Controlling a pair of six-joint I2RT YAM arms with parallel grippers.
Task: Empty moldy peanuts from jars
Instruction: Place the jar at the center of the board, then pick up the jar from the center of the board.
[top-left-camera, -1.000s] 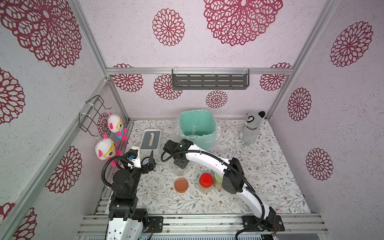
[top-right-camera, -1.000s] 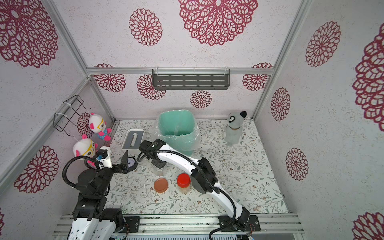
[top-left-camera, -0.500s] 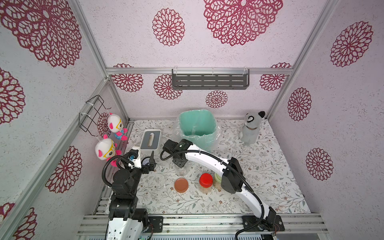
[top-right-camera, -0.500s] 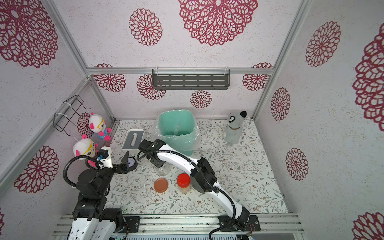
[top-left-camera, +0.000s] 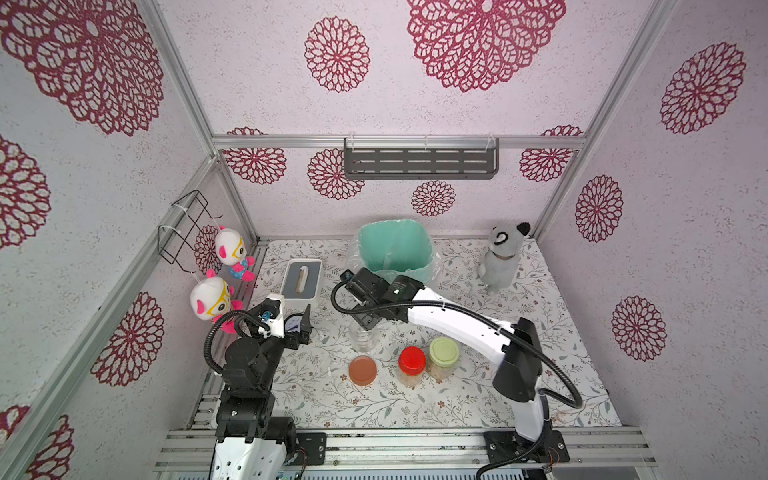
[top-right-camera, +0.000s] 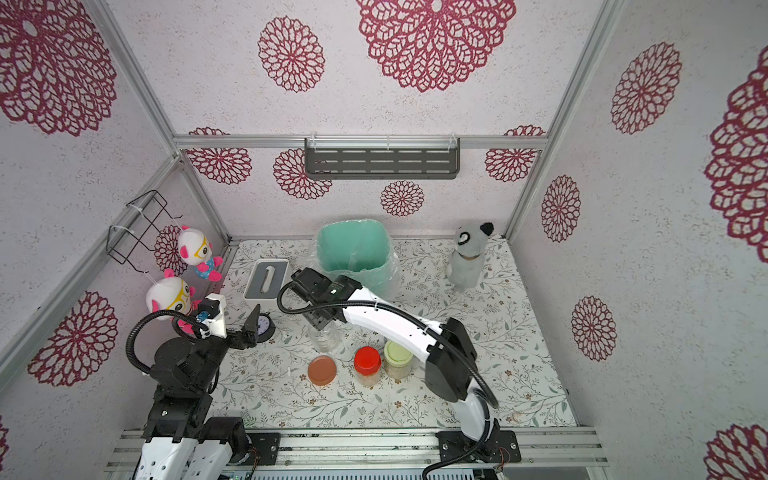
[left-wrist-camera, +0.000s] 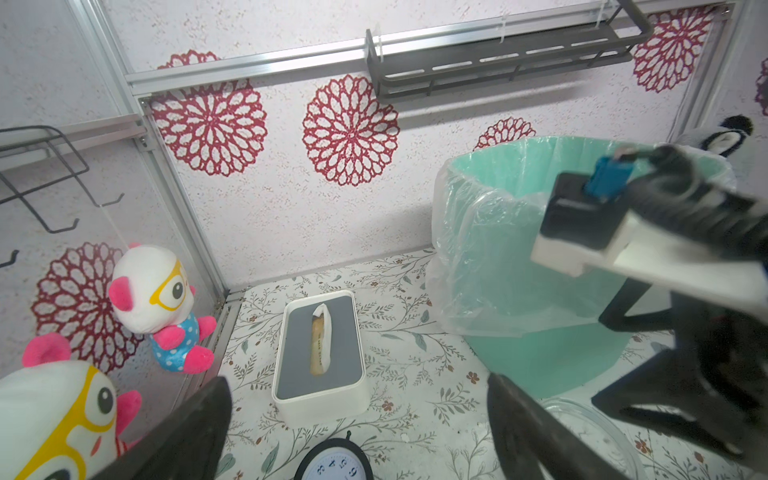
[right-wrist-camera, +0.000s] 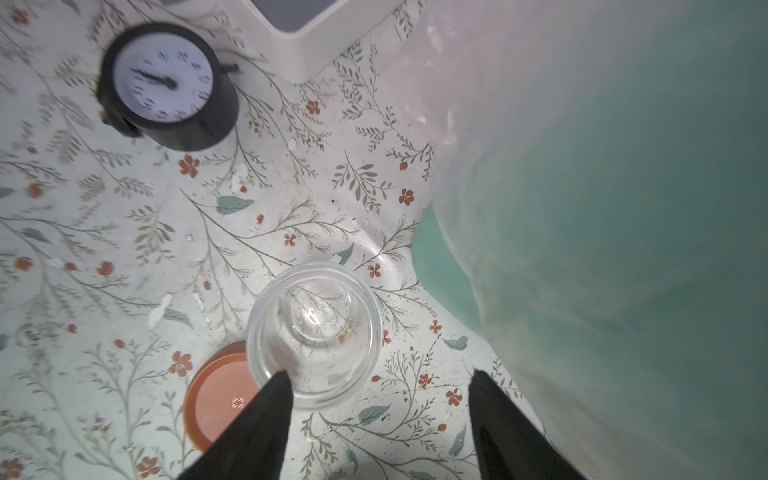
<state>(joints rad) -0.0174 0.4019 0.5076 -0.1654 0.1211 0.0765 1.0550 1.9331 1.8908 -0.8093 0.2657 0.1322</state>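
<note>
Floral tabletop (top-left-camera: 519, 374), lidless jar (right-wrist-camera: 313, 332) upright, right jaws parted above it.

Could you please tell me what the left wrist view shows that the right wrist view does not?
Only the left wrist view shows the two plush toys, the wall shelf and the wire rack. Only the right wrist view shows the brown lid lying flat on the table and the inside of the open jar, almost empty. Both show the clock, the white tissue box and the mint-green bin.

Lidless jar (right-wrist-camera: 313, 332) upright, nearly empty
</note>
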